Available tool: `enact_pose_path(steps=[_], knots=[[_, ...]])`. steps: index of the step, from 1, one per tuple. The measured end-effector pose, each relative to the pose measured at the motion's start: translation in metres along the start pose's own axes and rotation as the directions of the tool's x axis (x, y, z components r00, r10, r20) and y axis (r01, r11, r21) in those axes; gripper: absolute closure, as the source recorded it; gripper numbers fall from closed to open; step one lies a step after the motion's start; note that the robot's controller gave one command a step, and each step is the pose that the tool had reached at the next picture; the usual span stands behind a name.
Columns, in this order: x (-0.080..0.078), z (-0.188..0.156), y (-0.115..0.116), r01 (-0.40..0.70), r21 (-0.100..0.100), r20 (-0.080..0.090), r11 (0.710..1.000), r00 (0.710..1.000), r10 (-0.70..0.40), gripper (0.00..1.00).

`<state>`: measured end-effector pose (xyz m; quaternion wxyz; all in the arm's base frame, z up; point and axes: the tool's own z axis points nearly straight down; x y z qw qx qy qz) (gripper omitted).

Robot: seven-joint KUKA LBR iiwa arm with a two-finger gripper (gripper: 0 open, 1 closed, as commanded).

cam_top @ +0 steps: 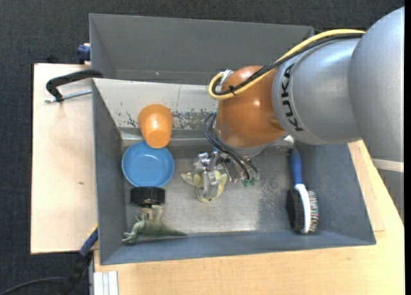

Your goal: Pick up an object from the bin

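Observation:
My gripper (209, 170) reaches down into the middle of the bin, below the arm's orange cover. Its metal fingers stand right at a small pale yellow-green crumpled thing (207, 184) lying on the bin floor, and seem to touch its top. How far apart the fingers are is hidden by the clutter there. A blue round bowl (148, 165) lies to the left of the gripper. An orange cup (156, 125) lies on its side behind the bowl, against the back wall.
A black round cap (148, 195) and a green toy lizard (149, 227) lie in the front left corner. A blue-handled brush with black bristles (299, 194) lies along the right side. The arm's orange cover overhangs the bin's back middle.

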<state>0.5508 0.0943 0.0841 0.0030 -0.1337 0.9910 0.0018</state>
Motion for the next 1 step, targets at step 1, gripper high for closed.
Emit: enact_pose_path(steps=[1], knots=[[0.0179,-0.1864,0.0246,0.030,0.003,0.008,1.000,1.000,-0.030,1.00]])
